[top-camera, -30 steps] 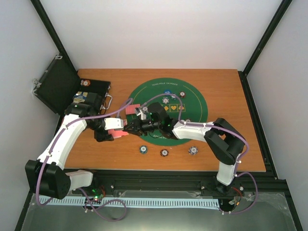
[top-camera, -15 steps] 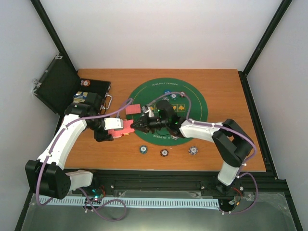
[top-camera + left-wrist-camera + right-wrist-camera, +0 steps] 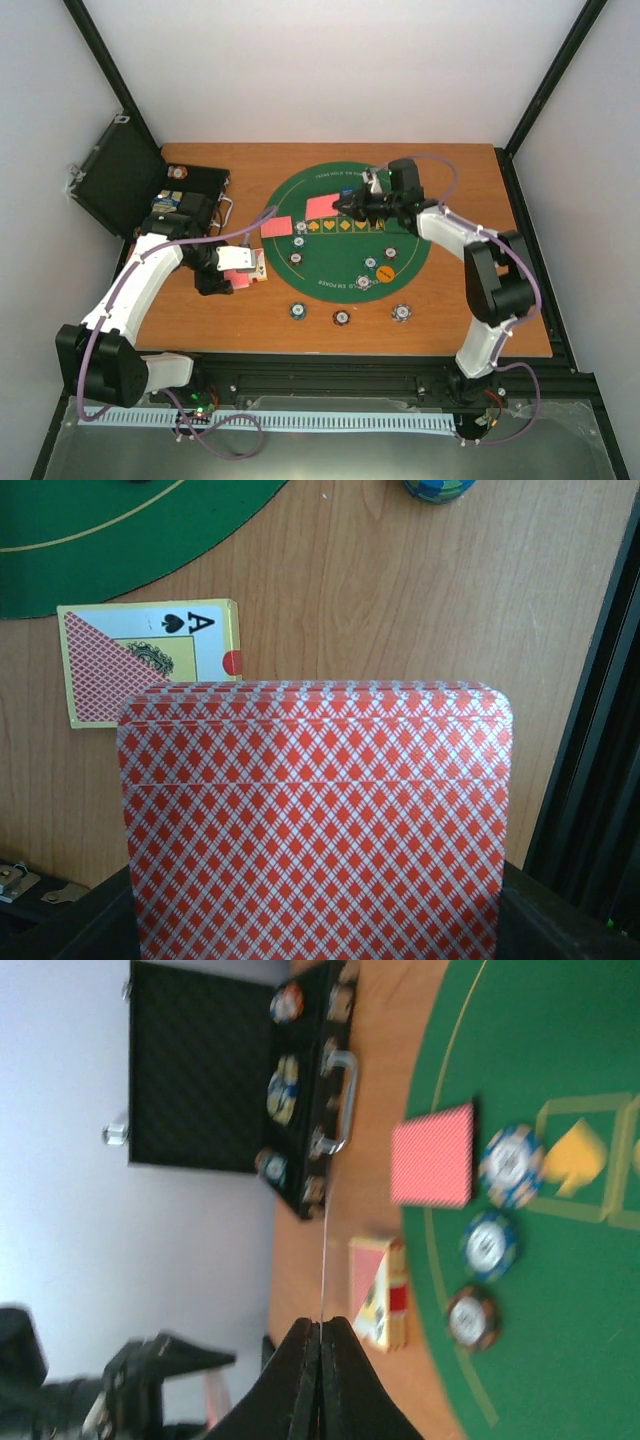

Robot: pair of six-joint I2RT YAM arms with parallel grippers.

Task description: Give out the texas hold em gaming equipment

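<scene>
Your left claw (image 3: 243, 274), left of centre in the top view, is clamped on the deck of cards (image 3: 315, 820). Your right claw (image 3: 347, 206) pinches one card (image 3: 322, 207) over the upper part of the green mat (image 3: 330, 285), right of a second card (image 3: 276, 227) lying flat.

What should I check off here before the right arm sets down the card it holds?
1. Right gripper shut on the single red-backed card: ok.
2. That card is over the far part of the green felt mat: ok.
3. Card touching the mat yet: no.
4. Left gripper shut on the deck: ok.
5. Face-down card at the mat's left edge lies apart from the held one: ok.
</scene>
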